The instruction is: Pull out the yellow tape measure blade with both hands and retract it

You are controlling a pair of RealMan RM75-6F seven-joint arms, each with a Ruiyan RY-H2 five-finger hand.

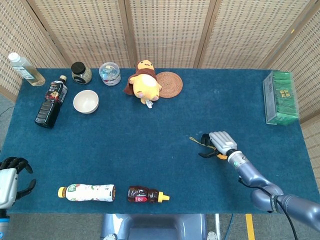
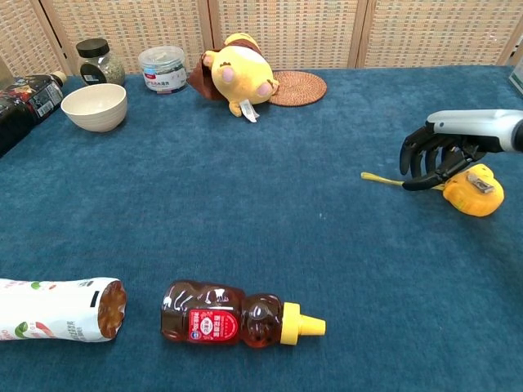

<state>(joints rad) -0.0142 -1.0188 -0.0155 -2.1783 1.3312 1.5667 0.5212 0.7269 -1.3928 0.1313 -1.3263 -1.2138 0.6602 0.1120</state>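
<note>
1. The right hand point(image 2: 441, 151) hangs low over the blue cloth-covered bench point(image 2: 270, 204), dark fingers point(image 2: 418, 155) curled downward over the cord of the tape measure; whether they actually pinch it I cannot tell.
2. The round yellow tape measure case point(image 2: 474, 189) lies on the bench just beside that hand, at its 4 o'clock in the chest view. A short length of thin yellow cord point(image 2: 381, 177) runs out from under the fingers toward 9 o'clock, flat on the cloth.
3. In the head view the same right hand point(image 1: 218, 143) covers most of the case, and the cord's looped end shows at its 9 o'clock.
4. The left hand point(image 1: 11, 177) sits off the bench's near-left corner, fingers loosely curled and apart, holding nothing.
5. Near the front edge lie a brown bear-shaped syrup bottle with a yellow cap point(image 2: 237, 320) and, at its 9 o'clock, a white drink bottle on its side point(image 2: 57, 309).
6. Along the far edge stand a yellow plush toy point(image 2: 237, 73) with a round woven coaster point(image 2: 298, 87) touching it at 3 o'clock, a white bowl point(image 2: 94, 106), a clear plastic tub point(image 2: 162, 67), a dark-lidded glass jar point(image 2: 100, 61) and a dark bottle lying down point(image 2: 24, 102).
7. A green box point(image 1: 280, 97) rests at the bench's far-right edge, well apart from the hand.
</note>
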